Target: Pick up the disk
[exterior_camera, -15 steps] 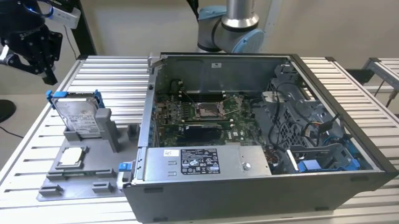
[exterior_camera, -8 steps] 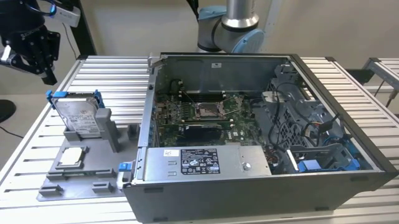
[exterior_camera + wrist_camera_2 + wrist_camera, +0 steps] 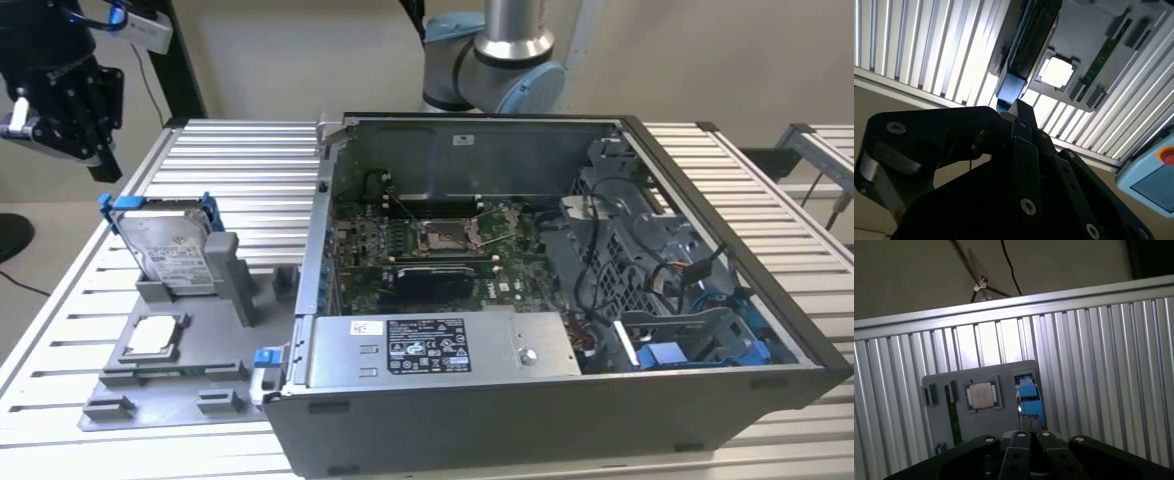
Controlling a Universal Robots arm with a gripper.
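Observation:
The disk (image 3: 171,245) is a silver drive with a white label and a blue frame. It stands upright in a slot of the grey fixture plate (image 3: 174,385) on the exterior view's left. In both wrist views it shows edge-on as a blue-ended strip (image 3: 1029,399) (image 3: 1010,86). My black gripper (image 3: 87,150) hangs high above the table's corner, up and to the exterior view's left of the disk, well apart from it. Its fingers (image 3: 1029,434) (image 3: 1019,106) meet at the tips, shut on nothing.
A small square silver chip (image 3: 154,333) (image 3: 981,395) sits in its tray on the same plate, beside a green memory stick (image 3: 952,415). An open computer case (image 3: 534,300) with a grey metal box (image 3: 441,345) takes up the ribbed table's middle. A light blue pendant (image 3: 1154,180) lies off the table edge.

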